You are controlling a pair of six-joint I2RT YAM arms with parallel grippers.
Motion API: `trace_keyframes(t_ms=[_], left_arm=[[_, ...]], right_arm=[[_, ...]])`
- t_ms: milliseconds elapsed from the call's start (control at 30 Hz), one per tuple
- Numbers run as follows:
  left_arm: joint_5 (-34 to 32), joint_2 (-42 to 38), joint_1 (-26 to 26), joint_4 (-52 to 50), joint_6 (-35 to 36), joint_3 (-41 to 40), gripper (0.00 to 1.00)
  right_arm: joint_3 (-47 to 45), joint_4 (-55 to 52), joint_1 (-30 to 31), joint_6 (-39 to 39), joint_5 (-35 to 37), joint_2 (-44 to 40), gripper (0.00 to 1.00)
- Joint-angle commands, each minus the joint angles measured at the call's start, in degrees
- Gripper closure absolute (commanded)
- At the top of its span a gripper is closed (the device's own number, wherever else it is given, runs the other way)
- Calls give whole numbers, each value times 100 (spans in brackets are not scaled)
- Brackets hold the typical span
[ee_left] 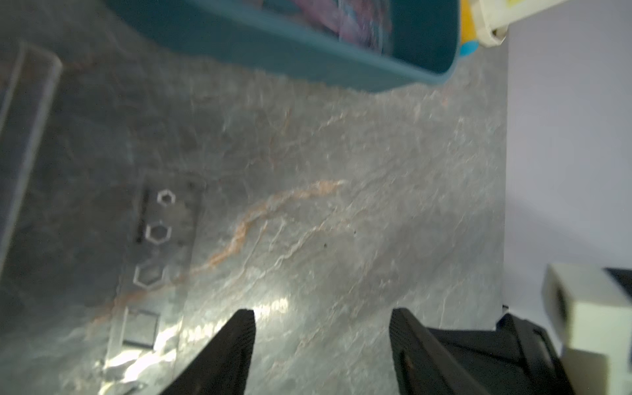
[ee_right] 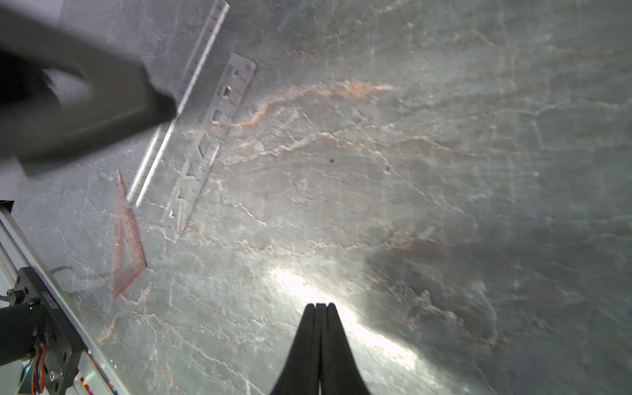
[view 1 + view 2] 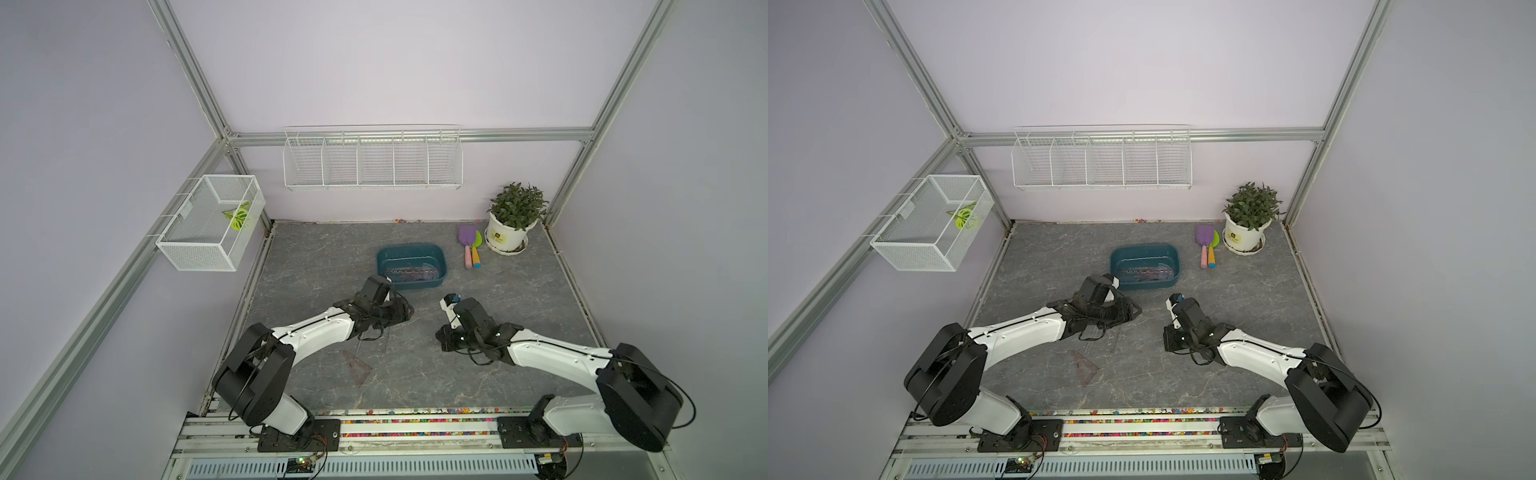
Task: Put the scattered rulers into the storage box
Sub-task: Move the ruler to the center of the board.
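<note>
L pincer (image 1: 321,313) spread wide, empty, nr box (image 1: 307,58). R pincer (image 2: 320,305) closed, empty. On bench (image 2: 427,178): triangle (image 2: 126,239), clear ruler (image 2: 205,48), stencil ruler (image 2: 225,102).

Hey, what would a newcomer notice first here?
The dark teal plastic tub in the middle of the grey marbled tabletop, holding a heap of see-through plastic rulers. On its near side the left claw stands open, the right claw shut, both empty. A red tinted plastic triangle lies loose nearer the robot.

Clear plast. rulers (image 2: 224,118), smooth plast. box (image 3: 411,253)
</note>
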Motion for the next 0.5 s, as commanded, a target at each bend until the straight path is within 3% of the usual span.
trace_keyframes(t_ms=[0,200,467], left_arm=[[545,-98,184,-445,306,-128,30],[-38,-209,356,-820,317,-324,29],[-308,135,369,-804,402,-290,28]], right_arm=[[222,-16,148,117,368,89,92],[453,-71,300,153,417,351,92],[645,-115,397,177,435,526,92]])
